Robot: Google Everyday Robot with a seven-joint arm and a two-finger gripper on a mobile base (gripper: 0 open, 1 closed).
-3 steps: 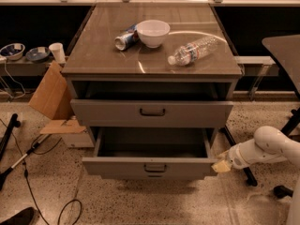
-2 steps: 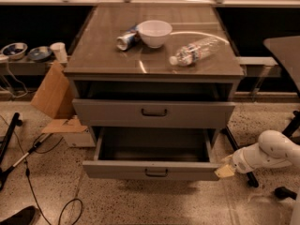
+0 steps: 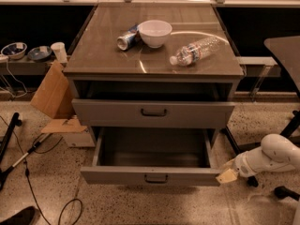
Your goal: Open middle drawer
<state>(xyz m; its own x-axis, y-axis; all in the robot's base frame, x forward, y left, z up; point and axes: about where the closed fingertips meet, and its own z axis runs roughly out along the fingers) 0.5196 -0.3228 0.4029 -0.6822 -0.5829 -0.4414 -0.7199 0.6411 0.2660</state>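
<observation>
Grey middle drawer [image 3: 117, 175] drawn slightly further out, gripper [image 3: 227, 176] at its right front corner, grip unclear.

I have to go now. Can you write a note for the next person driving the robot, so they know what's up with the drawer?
Gripper: low, by the right front corner of the middle drawer. Whether it touches the drawer cannot be told.
Middle drawer: stands far out below the top drawer, and nothing shows inside it.
Done: the middle drawer is open.
Left: probably just backing the arm away, carefully, since it is close to that corner.
</observation>
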